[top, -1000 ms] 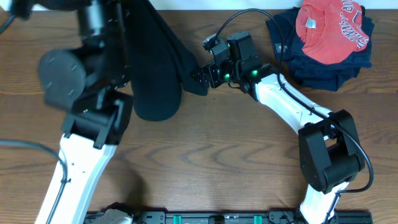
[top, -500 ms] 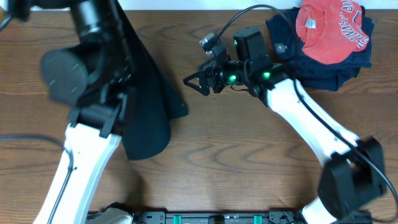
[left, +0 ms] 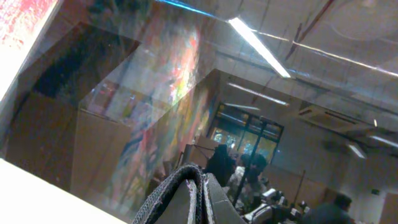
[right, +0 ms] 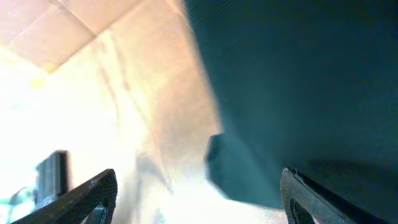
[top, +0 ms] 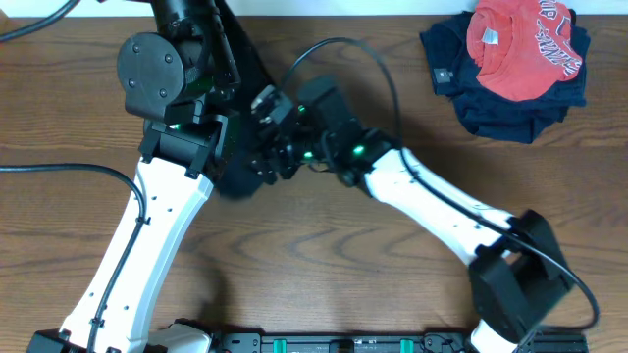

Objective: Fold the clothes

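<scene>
Just ahead of the spread right hand [right: 198, 180] hangs the black garment [right: 298, 74], pinched by the left hand [left: 199, 186].

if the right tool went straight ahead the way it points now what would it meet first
Most likely the black garment, hanging just ahead of the open right tool; exact depth is unclear.

Left arm [top: 147, 226] reaches up and back, elbow folded, wrist tilted upward; left hand [left: 196, 190] pinched closed on the clothes [top: 234, 181]; right arm [top: 432, 206] stretches leftward across the middle; right hand [right: 199, 177] fingers [right: 93, 186] spread wide apart.
</scene>
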